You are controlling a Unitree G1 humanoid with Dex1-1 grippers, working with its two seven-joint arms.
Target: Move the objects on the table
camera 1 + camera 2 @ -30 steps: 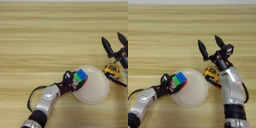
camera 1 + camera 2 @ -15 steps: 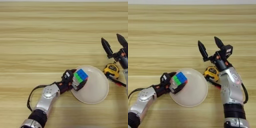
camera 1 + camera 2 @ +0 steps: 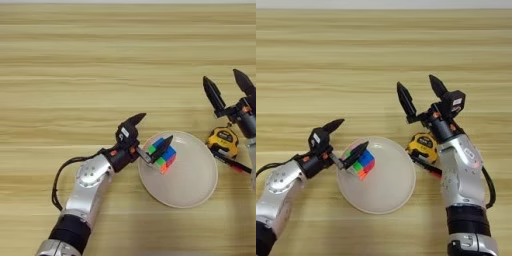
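At the left rim of the round white plastic plate [image 3: 192, 192], the left gripper [image 3: 152, 134] now stands with its two black fingers spread wide. Half a second ago those fingers were clamped on the small multicoloured puzzle cube [image 3: 162, 154]; they have since parted, and the cube lies on the plate's left part, just beside the nearer fingertip. Whether that fingertip touches the cube cannot be told. Judgement: the cube has been let go onto the plate, so this placement looks complete and the arm is free to pull away.

Above the plate's right side, the right gripper [image 3: 420, 98] is parked, fingers splayed and holding nothing, unchanged over the last second. Directly below it, on the pale planked wooden table [image 3: 75, 60], sits the yellow-and-black tape measure [image 3: 423, 145], against the plate's rim, with the slim red-and-black pen [image 3: 428, 167] lying just beneath it.

Right eye view shows the whole right arm and both its fingers; left eye view cuts that gripper at the frame edge but shows the left forearm and its cable complete.
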